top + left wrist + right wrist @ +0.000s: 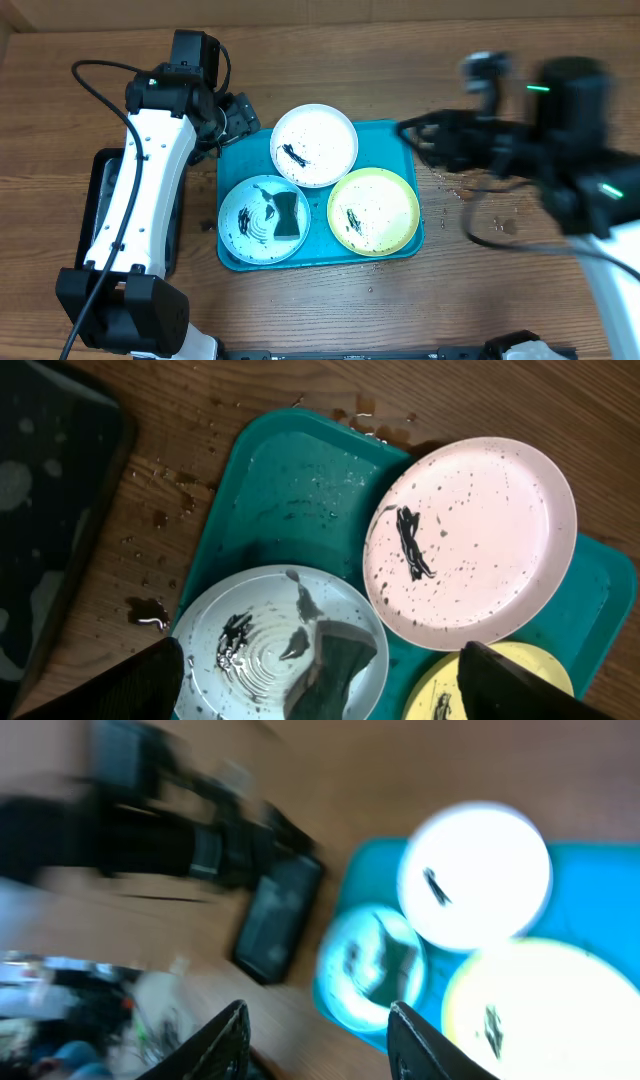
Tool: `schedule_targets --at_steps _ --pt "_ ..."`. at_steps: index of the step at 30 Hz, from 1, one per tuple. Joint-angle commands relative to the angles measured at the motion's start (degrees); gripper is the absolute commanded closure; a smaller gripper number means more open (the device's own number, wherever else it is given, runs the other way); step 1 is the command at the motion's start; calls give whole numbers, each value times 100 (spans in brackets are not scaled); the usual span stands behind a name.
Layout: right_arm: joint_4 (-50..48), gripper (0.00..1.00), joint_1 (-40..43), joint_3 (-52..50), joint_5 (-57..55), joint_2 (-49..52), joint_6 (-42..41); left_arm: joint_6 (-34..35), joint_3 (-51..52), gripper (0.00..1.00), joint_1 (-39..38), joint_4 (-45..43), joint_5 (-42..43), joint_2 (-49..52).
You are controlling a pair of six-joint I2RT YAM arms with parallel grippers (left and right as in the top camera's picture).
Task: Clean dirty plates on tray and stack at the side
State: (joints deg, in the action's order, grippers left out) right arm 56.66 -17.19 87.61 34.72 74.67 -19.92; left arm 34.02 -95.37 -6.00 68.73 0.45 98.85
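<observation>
table [400, 40]: brown wood grain, flat, with water drops and dark crumbs around the tray.
tray [240, 160]: teal-blue plastic rectangle with rounded corners and a raised rim. Its bare corner is wet. It lies mid-table and carries all three plates.
black tray [98, 190]: dark, glossy and rounded, just left of the teal one.
white plate [314, 145]: round, smooth, at the tray's far side, with a black streak and specks.
yellow-green plate [373, 211]: near right, pale centre, smudged.
pale-teal plate [250, 225]: near left, ringed centre, wet, smeared black.
sponge [288, 215]: dark block lying on the pale-teal plate.
left gripper [318, 650]: above the tray's far-left corner, fingers spread wide.
right gripper [318, 1010]: blurred, beside the tray's far-right corner, fingers apart.
</observation>
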Motion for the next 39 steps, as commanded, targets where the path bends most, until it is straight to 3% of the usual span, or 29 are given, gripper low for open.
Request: schedule_targets --at_steps 1,6,9,12,31,39 --pt "85 56 -1019 85 -1875 815 -529 -37 15 12 -11 -24 -190 52" --pt "87 59 -1930 85 -2820 2114 -848 -37 15 7 -13 -24 -197 55" --pt "24 67 -2155 85 -3047 2752 -1029 -42 15 7 -13 -20 -201 55" --pt "-175 68 -2201 85 -3034 3202 -1176 -39 13 7 -11 -22 -199 55" --pt "-713 71 -2721 74 -2717 4205 -269 -66 15 6 -13 -61 -192 55" --pt "-883 67 -2940 72 -3062 4459 -282 -66 17 6 -13 -20 -192 92"
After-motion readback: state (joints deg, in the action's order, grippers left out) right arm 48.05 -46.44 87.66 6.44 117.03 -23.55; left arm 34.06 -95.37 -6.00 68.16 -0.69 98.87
